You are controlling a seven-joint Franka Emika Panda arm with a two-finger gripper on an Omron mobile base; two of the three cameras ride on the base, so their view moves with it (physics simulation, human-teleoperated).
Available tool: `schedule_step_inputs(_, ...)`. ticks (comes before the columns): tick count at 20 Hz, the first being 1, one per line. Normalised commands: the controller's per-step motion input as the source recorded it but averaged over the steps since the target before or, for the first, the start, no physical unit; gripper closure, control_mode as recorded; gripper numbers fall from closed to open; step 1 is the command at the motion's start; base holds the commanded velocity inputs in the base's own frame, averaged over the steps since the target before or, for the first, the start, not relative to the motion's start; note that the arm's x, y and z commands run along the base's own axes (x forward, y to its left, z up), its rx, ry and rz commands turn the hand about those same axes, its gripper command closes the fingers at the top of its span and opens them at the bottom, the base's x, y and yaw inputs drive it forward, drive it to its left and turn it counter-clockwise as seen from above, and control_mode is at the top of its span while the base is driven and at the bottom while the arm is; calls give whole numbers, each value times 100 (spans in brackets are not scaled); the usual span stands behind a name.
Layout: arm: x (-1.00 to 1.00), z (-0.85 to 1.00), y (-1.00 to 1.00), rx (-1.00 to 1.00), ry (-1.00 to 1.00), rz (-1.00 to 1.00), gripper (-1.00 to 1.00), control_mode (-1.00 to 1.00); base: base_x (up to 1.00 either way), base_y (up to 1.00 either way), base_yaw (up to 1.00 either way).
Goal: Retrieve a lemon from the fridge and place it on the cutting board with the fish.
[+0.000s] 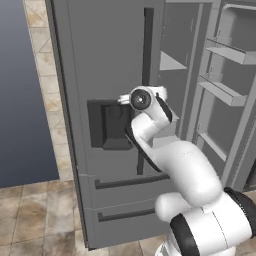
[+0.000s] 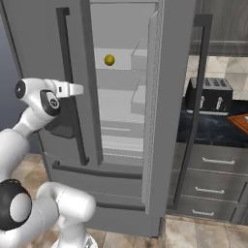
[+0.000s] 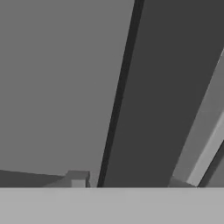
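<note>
The fridge [image 2: 43,43] stands before me, its right door swung open. My jaws [image 2: 77,89] sit close against the left door's dark handle [image 2: 72,97]; whether they are parted I cannot tell. The lemon [image 2: 109,59] rests on an upper shelf [image 2: 116,68] inside.

The gripper's fingers are hidden behind the wrist in the left base view, and whether they are spread or closed cannot be told. The fridge [image 2: 43,43] is cut off by the top edge, its upper shelves still seen. The cutting board [image 2: 240,121] is clipped at the right edge to a reddish corner. The toaster [image 2: 209,94] is partly covered by the open door's handle [image 2: 198,97].
</note>
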Motion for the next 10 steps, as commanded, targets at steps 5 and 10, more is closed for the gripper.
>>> schedule_step_inputs(5, -74, 37, 30, 2, 30, -17, 100, -100, 0, 0, 0)
schedule_step_inputs(10, -87, 6, 48, 0, 18, -10, 100, -100, 0, 0, 0)
